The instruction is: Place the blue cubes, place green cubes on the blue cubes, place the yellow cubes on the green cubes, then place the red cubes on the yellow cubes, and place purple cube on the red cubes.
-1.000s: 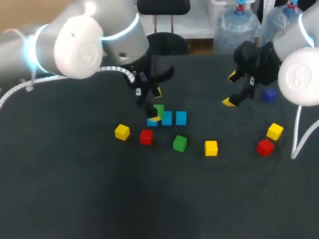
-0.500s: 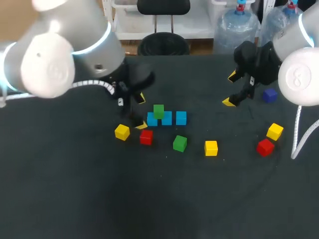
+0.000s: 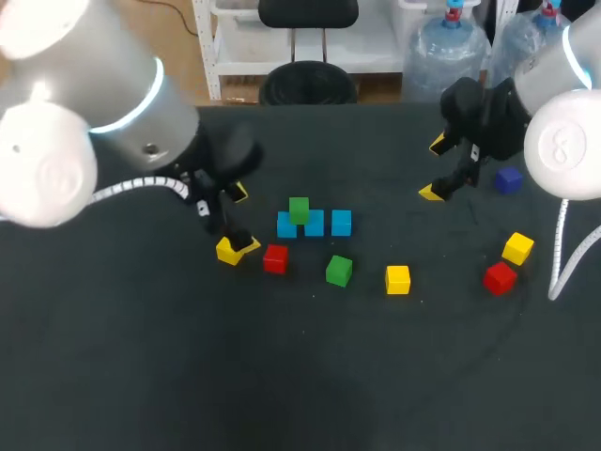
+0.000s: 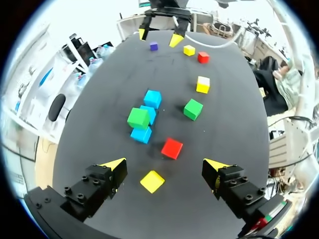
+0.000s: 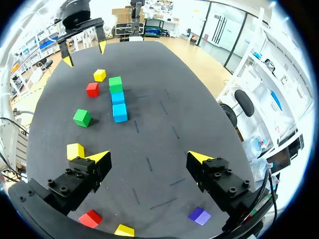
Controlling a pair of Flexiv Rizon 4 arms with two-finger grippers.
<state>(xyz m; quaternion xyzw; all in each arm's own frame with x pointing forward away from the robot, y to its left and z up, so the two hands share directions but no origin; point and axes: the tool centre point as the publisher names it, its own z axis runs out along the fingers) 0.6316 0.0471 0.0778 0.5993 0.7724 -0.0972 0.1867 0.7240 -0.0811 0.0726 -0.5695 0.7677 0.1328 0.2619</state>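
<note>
Black table (image 3: 141,357): the left hand (image 3: 244,218), fingers wide apart, hovers above a small yellow cube (image 3: 228,251). Right of it, a green cube (image 3: 299,209) rests on two of three blue cubes (image 3: 328,223). Far right, the right hand (image 3: 435,168), likewise spread, hangs near a purple cube (image 3: 508,179).

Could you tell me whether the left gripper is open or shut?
Open: the left gripper is spread wide, a yellow cube lying below its jaws, touching neither.

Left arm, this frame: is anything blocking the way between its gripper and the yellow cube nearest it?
Nothing visible does. In the left wrist view the left gripper is open, and the yellow cube lies in line with the gap between its fingers. The closest other thing, a red cube, sits farther ahead, apart from the yellow one.
</note>
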